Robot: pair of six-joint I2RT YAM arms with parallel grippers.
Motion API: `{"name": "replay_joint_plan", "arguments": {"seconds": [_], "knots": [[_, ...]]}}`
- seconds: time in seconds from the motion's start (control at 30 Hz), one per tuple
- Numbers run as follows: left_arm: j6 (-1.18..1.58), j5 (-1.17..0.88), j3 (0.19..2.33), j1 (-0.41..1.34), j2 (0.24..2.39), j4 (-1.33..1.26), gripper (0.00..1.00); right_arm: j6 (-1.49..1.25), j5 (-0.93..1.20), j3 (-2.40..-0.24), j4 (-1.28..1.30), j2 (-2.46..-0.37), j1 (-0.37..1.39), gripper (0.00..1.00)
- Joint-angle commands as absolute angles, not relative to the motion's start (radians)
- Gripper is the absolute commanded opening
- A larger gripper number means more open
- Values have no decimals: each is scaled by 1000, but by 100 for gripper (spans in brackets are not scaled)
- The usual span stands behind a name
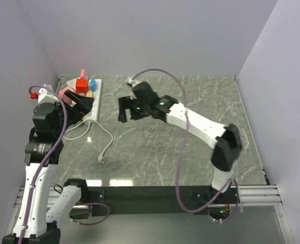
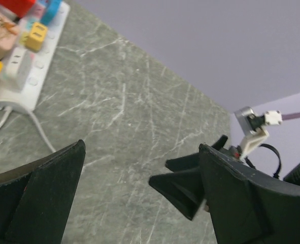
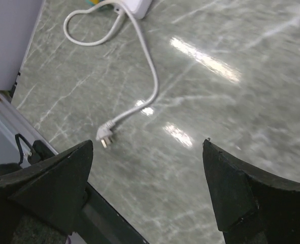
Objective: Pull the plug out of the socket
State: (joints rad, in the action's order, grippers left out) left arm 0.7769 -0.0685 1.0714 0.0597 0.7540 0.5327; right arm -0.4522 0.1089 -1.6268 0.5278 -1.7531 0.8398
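A white power strip (image 1: 95, 96) lies at the table's far left, with a red plug (image 1: 81, 84), a blue plug (image 1: 92, 83), a pink plug (image 1: 67, 93) and a yellow one in it. In the left wrist view the strip (image 2: 30, 84) is at the upper left, outside my fingers, with a white plug (image 2: 17, 65) and a yellow plug (image 2: 36, 35) in it. My left gripper (image 1: 84, 105) (image 2: 141, 152) is open and empty by the strip's near end. My right gripper (image 1: 127, 110) (image 3: 147, 145) is open and empty, above the table right of the strip.
The strip's own white cord (image 3: 148, 71) loops over the table and ends in a loose plug (image 1: 102, 158) (image 3: 105, 136). The right gripper's black fingers (image 2: 185, 185) show in the left wrist view. White walls stand close on the left and behind. The table's black front rail (image 1: 155, 193) is near.
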Motion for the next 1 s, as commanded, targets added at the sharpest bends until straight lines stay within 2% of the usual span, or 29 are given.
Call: {"name": "replay_joint_plan", "arguments": {"seconds": [0.0,0.23,0.33,0.4,0.57,0.7,0.97], "knots": [[787,41,1137,61,744,617,99,-465,48,-1796,578,-1891,890,94],[805,150,1141,61,741,761,99,-436,3,-2151,687,-2150,945,90],[830,153,1123,61,721,770,99,-341,-29,-2364,801,-2299,968,93],[842,138,1111,61,703,756,99,-301,-32,-2411,819,-2361,969,94],[874,117,1080,61,696,753,99,-218,-48,-2332,753,-2376,971,94],[879,107,1068,61,699,741,99,-163,-34,-2355,778,-2416,977,91],[888,103,1043,61,704,733,98,-241,-119,-2235,822,-2425,1006,87]]}}
